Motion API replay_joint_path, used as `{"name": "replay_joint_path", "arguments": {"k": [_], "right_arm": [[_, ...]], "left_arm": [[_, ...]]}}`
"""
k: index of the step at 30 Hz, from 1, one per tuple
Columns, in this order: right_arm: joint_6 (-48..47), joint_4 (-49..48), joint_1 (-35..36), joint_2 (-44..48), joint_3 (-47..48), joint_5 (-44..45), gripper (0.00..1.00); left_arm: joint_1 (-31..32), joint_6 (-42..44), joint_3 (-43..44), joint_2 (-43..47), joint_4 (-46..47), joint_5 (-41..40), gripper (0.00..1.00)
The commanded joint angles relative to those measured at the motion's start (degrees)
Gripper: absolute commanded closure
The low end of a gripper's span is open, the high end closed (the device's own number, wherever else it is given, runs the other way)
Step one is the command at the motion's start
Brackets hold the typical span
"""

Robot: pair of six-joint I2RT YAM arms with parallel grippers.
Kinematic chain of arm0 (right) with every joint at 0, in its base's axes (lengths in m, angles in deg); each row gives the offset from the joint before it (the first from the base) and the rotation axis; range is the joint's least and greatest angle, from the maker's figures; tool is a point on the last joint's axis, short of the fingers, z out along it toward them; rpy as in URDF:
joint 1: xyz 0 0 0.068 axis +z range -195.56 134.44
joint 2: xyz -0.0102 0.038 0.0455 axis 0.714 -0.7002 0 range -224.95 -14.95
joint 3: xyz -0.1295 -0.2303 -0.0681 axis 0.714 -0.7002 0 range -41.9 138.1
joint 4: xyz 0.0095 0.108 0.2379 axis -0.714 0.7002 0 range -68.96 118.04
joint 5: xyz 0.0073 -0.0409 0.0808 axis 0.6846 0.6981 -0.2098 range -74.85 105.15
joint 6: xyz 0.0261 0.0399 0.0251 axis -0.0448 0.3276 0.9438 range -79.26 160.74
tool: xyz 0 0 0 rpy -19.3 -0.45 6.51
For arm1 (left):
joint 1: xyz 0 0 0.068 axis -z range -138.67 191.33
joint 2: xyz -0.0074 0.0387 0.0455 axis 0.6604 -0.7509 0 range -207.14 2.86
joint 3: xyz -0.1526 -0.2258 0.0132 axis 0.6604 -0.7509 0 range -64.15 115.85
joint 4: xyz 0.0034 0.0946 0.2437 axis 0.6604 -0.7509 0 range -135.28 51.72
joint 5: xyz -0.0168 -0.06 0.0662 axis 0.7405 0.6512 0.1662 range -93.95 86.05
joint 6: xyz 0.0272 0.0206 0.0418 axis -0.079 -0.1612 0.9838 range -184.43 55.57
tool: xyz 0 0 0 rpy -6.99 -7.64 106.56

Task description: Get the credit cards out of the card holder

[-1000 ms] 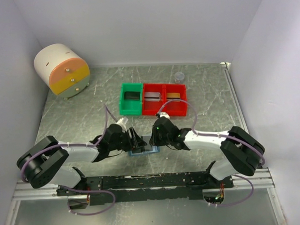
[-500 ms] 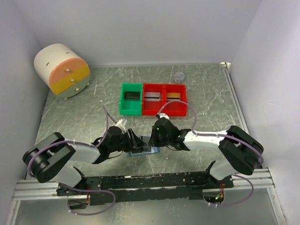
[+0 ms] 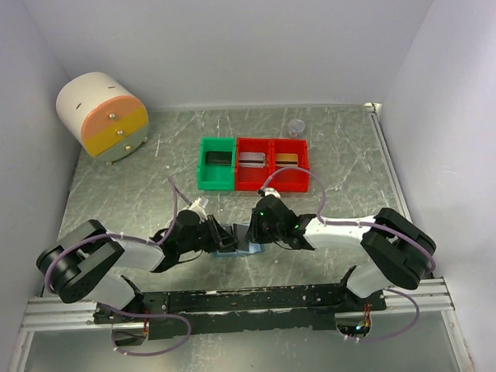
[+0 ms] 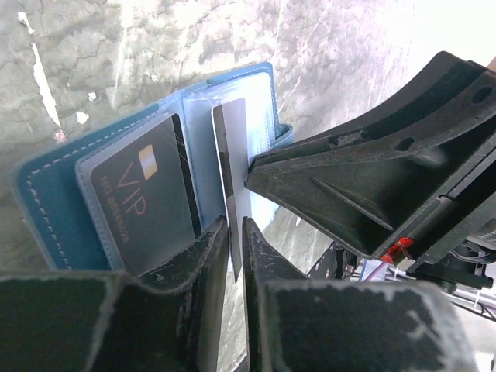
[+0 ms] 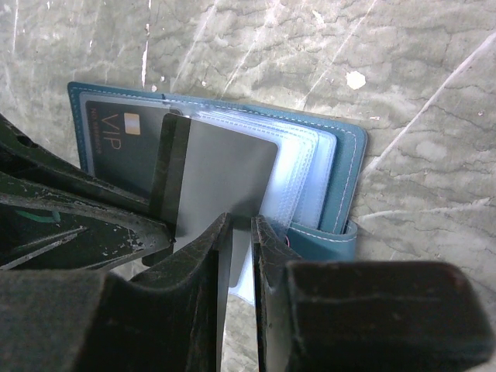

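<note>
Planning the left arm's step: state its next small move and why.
Probably draw the left fingers back, sliding the grey card out of the holder: they pinch its edge, it is only partly out, and the right fingers clamp the holder.

Two tools are counted: left tool point(image 4: 235, 230), right tool point(image 5: 242, 226). One card holder point(image 5: 345, 194) is logged between them, two cards seen in it: one dark card point(image 4: 143, 205), one silvery-grey card point(image 5: 225, 174). Beyond the tools, three bins are tallied: one green bin point(image 3: 202, 167), two red bins point(image 3: 252, 182). One drawer drum point(image 3: 102, 114); one small clear round object point(image 3: 295, 128).
</note>
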Motion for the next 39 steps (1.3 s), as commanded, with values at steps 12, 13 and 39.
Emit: {"name": "replay_joint_path", "arguments": {"k": [12,13,39], "right_arm": [[-2.5,8.3,-0.2,0.2,1.8,2.1,0.82],[-2.7,8.6,-0.2,0.4,2.3,1.9,0.82],[0.3,3.5,-0.7,-0.3,-1.6,3.7,0.81]], "left_arm": [[0.2,0.9,0.8,1.4,-1.0,-0.8,0.90],[0.2,0.9,0.8,1.5,-1.2,-0.9,0.90],[0.5,1.2,4.1,-2.4,2.4,3.3,0.73]]}}
